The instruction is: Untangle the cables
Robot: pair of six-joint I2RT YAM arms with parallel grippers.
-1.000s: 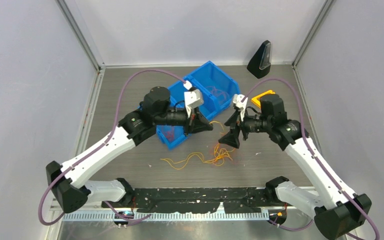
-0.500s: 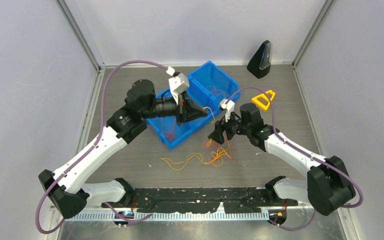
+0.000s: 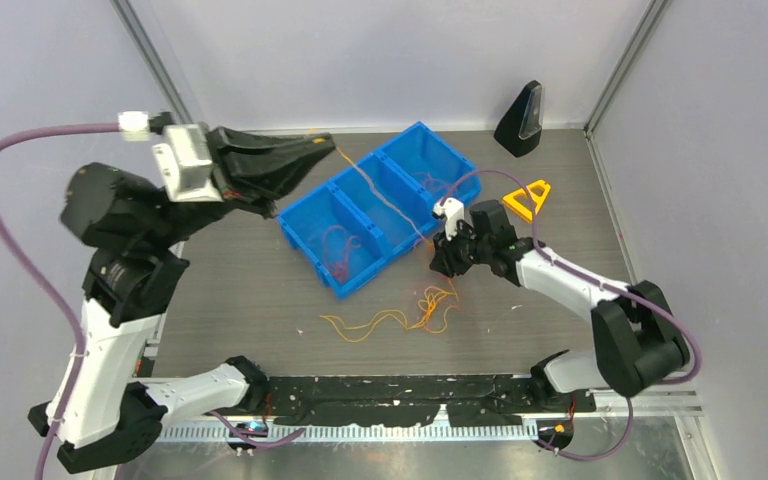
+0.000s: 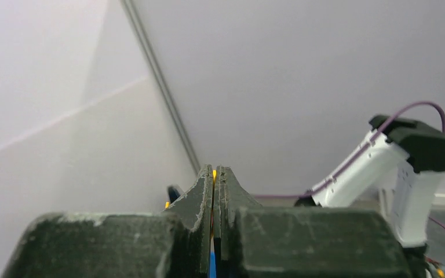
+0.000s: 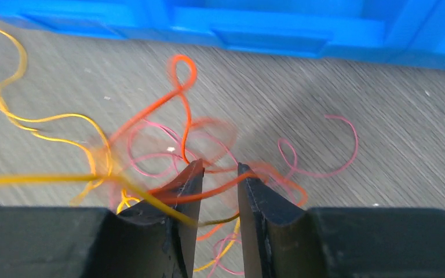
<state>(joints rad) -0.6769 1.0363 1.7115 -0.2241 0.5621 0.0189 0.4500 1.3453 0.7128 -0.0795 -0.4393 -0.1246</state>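
Left gripper (image 3: 320, 145): my fingers pinched on yellow cable (image 4: 214, 173); right gripper (image 5: 217, 174): my fingers narrowly apart, red cable (image 5: 150, 113) crossing gap

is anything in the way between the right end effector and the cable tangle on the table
Nothing visible does. The right end effector is right at the tangle of cables, with red strands running through the gap between its jaws. The blue bin lies beyond the tangle, not between.
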